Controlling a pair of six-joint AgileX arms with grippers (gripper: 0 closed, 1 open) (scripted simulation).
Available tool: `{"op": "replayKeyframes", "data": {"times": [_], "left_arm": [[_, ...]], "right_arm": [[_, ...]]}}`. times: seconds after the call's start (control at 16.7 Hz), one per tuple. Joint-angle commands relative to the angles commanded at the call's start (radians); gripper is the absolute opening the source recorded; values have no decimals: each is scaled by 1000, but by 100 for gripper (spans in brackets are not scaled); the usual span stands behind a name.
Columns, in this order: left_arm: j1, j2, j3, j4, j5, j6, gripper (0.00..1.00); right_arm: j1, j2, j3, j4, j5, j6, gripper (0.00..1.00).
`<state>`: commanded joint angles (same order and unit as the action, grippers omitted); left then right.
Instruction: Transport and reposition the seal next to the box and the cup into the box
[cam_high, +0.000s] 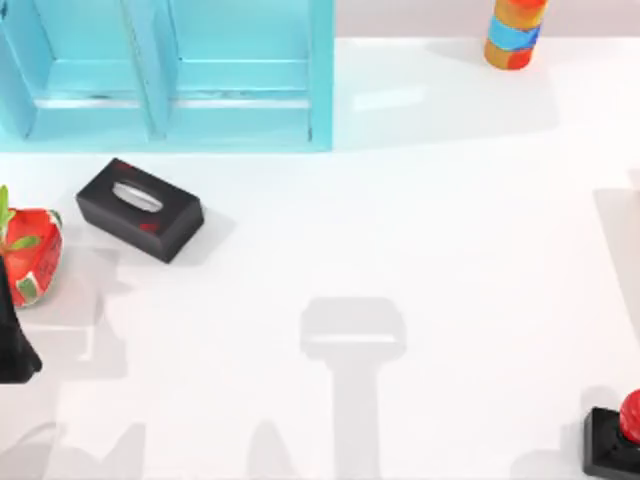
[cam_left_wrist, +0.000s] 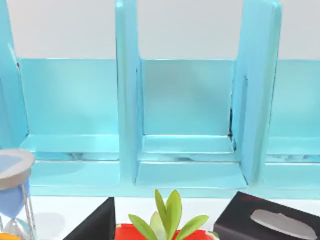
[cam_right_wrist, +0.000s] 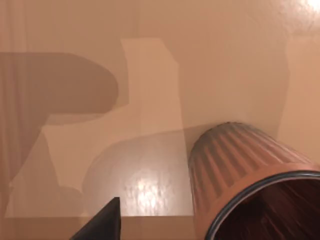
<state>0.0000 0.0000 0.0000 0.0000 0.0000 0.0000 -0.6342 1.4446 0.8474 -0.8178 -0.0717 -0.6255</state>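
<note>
Red knob on black block: the seal (cam_high: 618, 440) sits at five o'clock in the top view, right at the desk (cam_high: 420, 250) edge. My right wrist camera looks down on the ribbed coppery cup (cam_right_wrist: 250, 175), standing upright close under the right end effector (cam_right_wrist: 102, 222); one dark fingertip shows beside it, apart from the rim, and I cannot tell whether the fingers are spread or pressed together. The left arm (cam_high: 12, 330) waits at nine o'clock beside the strawberry toy (cam_high: 30, 255); its finger state I cannot tell either. Farther off at ten o'clock lies the black box (cam_high: 140, 208), then the blue shelf (cam_high: 170, 75). My worry: a careless descent could tip the cup, or nudge the seal off the edge.
</note>
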Motion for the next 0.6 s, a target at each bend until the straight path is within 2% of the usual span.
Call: {"op": "replayKeyframes", "data": {"times": [0.6], "left_arm": [[0,0,0,0,0,0,100]], "right_arm": [[-9,-41,268,-313,1,-7,100]]}}
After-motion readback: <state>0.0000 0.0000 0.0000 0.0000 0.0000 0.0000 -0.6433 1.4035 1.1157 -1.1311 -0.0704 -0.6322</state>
